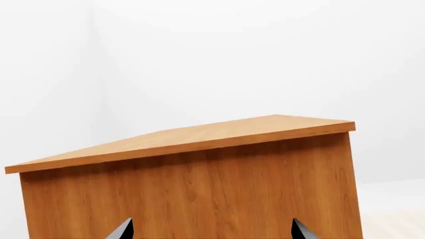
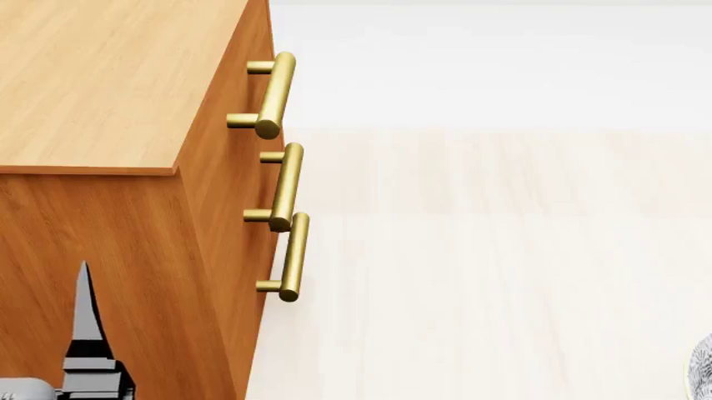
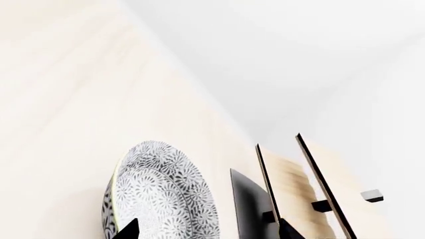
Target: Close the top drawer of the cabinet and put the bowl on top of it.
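- Left gripper (image 2: pixel 83 287) sits low at the head view's left edge, a dark fingertip rising in front of the cabinet's side panel; in its own wrist view two fingertips show spread apart with nothing between them, so it reads as released and empty.
- Cabinet (image 2: pixel 112 83) fills the left of the head view, its flat orange-brown top bare.
- Top drawer (image 2: pixel 250 92) shows only as a narrow strip of front, seen edge-on behind its brass handle (image 2: pixel 273 93); from this angle the front looks flush with the two drawers below, so I judge the closing step done or close to it, though a small gap cannot be ruled out.
- Bowl (image 3: pixel 159 194) stands on the pale floor well to the right of the cabinet, only a patterned sliver of it at the head view's lower right corner.
- Right gripper (image 3: pixel 206 233) hangs just beside the bowl, its two tips set wide with one near the bowl's wall; it grasps nothing.
- Step in hand, as I judge it, is fetching the bowl. The next move calls for closing the right fingers over the bowl's rim, lifting, and carrying it leftward onto the cabinet's top.
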Robot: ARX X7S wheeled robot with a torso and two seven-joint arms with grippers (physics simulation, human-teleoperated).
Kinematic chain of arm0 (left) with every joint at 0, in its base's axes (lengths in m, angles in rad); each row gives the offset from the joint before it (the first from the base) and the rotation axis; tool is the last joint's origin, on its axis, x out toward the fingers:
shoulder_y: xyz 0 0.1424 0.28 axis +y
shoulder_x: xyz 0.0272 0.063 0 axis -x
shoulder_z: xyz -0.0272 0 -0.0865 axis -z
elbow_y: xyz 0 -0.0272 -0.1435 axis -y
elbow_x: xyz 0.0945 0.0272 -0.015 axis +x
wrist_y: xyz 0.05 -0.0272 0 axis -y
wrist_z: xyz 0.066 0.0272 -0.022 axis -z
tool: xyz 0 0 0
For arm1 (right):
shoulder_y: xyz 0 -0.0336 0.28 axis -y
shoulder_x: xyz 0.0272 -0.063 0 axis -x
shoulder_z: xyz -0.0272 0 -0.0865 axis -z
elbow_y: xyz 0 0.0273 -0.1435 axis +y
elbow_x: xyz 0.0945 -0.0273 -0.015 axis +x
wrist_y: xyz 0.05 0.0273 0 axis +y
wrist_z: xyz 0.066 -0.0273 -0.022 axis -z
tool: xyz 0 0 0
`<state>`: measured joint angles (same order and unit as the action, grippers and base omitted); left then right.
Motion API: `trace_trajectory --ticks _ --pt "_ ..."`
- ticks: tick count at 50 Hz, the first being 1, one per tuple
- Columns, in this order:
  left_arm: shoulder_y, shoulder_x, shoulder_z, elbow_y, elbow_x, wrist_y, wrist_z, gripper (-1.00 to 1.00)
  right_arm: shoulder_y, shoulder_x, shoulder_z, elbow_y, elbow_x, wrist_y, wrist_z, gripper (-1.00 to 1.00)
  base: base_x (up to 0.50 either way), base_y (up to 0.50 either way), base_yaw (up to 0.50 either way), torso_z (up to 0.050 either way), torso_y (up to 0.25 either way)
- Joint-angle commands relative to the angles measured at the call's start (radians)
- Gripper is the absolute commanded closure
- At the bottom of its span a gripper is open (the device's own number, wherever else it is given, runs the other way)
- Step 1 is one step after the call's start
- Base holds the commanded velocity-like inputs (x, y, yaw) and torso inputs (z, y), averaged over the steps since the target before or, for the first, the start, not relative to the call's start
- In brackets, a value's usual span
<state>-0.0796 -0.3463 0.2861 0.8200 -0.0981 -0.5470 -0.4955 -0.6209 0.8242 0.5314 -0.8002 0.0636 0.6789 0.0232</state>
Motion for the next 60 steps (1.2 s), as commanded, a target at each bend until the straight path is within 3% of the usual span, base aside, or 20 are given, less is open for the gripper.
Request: trace_trajectory --ticks 1,23,60 --pt "-0.001 -0.002 0.001 -0.016 -0.003 0.012 -0.002 -1.00 0.020 -0.002 -0.065 0.040 -0.016 -0.017 0.012 -1.00 0.00 0.00 0.00 0.000 0.000" --pt "-0.003 -0.005 0.007 -0.032 -0.005 0.020 -0.007 -1.00 0.127 0.003 -0.233 0.151 -0.039 -0.054 0.036 -1.00 0.00 0.00 0.00 0.000 0.000" --pt "-0.001 -0.011 0.015 -0.048 -0.011 0.036 -0.017 -1.00 0.186 -0.034 -0.330 0.291 -0.057 -0.136 0.049 -1.00 0.00 0.00 0.00 0.000 0.000"
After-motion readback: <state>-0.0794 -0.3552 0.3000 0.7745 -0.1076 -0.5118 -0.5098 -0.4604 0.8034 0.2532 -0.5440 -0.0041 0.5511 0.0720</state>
